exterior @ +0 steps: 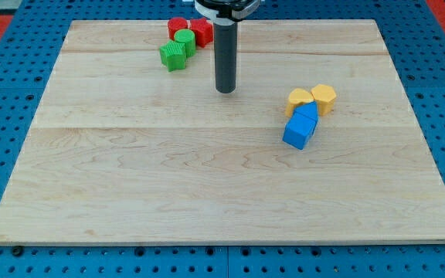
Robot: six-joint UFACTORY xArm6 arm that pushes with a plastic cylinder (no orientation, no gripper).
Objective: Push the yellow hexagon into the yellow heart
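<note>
The yellow hexagon (324, 98) sits at the view's right of centre, touching the yellow heart (300, 98) on its left. Two blue blocks lie just below the heart: a smaller one (307, 113) and a blue cube (299, 133) toward the view's bottom. My tip (225, 90) stands on the board left of the yellow pair, roughly a hundred pixels from the heart and touching no block.
A cluster at the view's top left of my rod: a red block (178, 26), another red block (202, 32), a green cylinder (184, 40) and a green block (173, 56). The wooden board (207, 193) lies on a blue pegboard.
</note>
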